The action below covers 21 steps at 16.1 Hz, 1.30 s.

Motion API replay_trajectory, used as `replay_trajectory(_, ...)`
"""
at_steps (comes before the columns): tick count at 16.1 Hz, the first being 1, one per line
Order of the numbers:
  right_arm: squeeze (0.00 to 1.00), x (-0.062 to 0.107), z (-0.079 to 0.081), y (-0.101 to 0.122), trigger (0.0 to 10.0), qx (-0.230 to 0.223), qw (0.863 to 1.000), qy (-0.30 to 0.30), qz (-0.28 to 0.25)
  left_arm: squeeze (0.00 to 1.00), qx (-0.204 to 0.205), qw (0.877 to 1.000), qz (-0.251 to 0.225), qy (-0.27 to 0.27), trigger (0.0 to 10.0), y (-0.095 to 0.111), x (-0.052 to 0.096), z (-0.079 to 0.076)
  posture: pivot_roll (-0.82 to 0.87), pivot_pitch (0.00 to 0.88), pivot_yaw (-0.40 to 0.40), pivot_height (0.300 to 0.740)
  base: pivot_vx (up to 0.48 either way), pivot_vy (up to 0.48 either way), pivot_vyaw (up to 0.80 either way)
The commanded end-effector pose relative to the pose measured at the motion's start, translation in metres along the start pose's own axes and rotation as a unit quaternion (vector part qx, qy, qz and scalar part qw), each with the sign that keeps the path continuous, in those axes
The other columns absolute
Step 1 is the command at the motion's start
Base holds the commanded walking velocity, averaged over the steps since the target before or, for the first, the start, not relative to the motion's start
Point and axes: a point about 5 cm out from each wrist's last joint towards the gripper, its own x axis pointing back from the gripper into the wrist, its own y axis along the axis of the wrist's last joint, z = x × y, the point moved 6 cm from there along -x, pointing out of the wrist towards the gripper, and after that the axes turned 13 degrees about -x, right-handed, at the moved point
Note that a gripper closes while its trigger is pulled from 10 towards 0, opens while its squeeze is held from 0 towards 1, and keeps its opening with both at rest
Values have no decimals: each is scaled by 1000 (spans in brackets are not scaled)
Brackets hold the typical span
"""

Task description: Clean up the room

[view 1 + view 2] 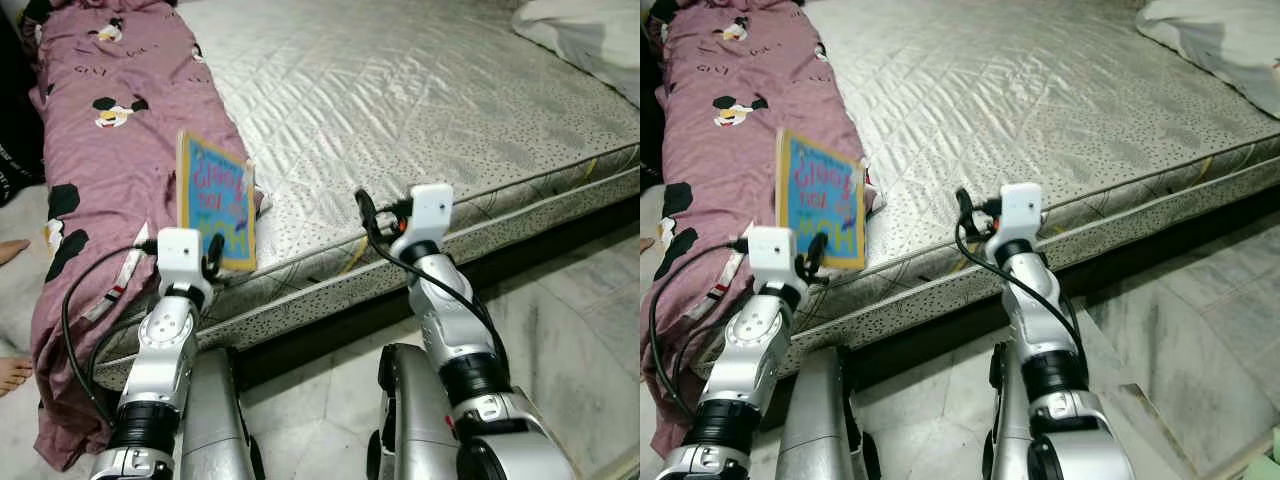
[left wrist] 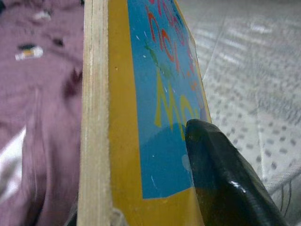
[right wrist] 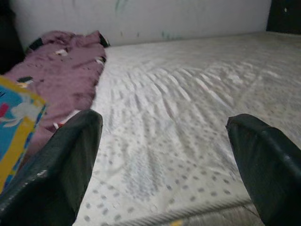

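A board book [image 1: 215, 200] with a blue cover and yellow border stands upright over the mattress edge, held by my left gripper [image 1: 205, 262], which is shut on its lower edge. The left wrist view has one black finger [image 2: 221, 174] pressed on the book's cover [image 2: 155, 117] beside its thick pale page edge. My right gripper [image 3: 164, 165] hovers open at the mattress's front edge, nothing between its fingers; its white wrist [image 1: 428, 212] is level with the bed.
A grey quilted mattress [image 1: 400, 110] lies low on a marble floor [image 1: 580, 320]. A purple cartoon-print blanket [image 1: 110, 130] drapes over its left side. White bedding [image 1: 590, 35] sits at the far right. A person's bare feet [image 1: 10, 375] are at the left edge.
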Motion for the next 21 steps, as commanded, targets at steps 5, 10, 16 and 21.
replay_trajectory(5, 0, -7, 7, 7, 10000, -9, 1000, 10, -16, 0, -20, 999, -33, 35, 10000, 28, -2, 3, 47, 0, 18, 583, 0, 0, 0)
replay_trajectory(10, 0, -9, 10, 12, 10000, 6, 999, 15, -29, 0, -45, 998, -18, 44, 10000, 27, -7, 5, 41, 0, 21, 643, 0, 0, 0)
replay_trajectory(16, 0, -11, 6, 14, 10000, 10, 999, 8, -35, 0, -2, 999, -14, 49, 10000, 30, -10, 7, 36, 0, 22, 728, 0, 0, 0)
replay_trajectory(21, 0, -11, 4, 12, 10000, 14, 999, 5, -35, 0, -31, 998, -17, 52, 10000, 32, -12, 5, 38, 0, 20, 740, 0, 0, 0)
